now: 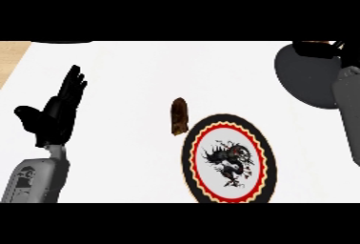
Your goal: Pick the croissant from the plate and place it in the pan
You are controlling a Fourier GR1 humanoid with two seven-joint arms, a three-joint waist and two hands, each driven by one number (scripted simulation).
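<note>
The round plate (228, 159), with a black rim, a red ring and a dragon drawing, has nothing on it. A brown, elongated pastry-like thing (179, 116) lies on the white counter just up and left of the plate's rim. The dark grey pan (306, 78) sits at the upper right, partly cut by the view's edge. My right forearm (348, 109) reaches up along the right edge, with the right hand (320, 49) over the pan's far part and mostly hidden. A small brown sliver (318, 42) shows at that hand. My left hand (56, 112) rests open at the left, fingers up.
The white counter (119, 157) spreads between the left hand and the plate. A strip of wood-coloured surface (10, 59) shows at the upper left corner, beyond the counter's edge.
</note>
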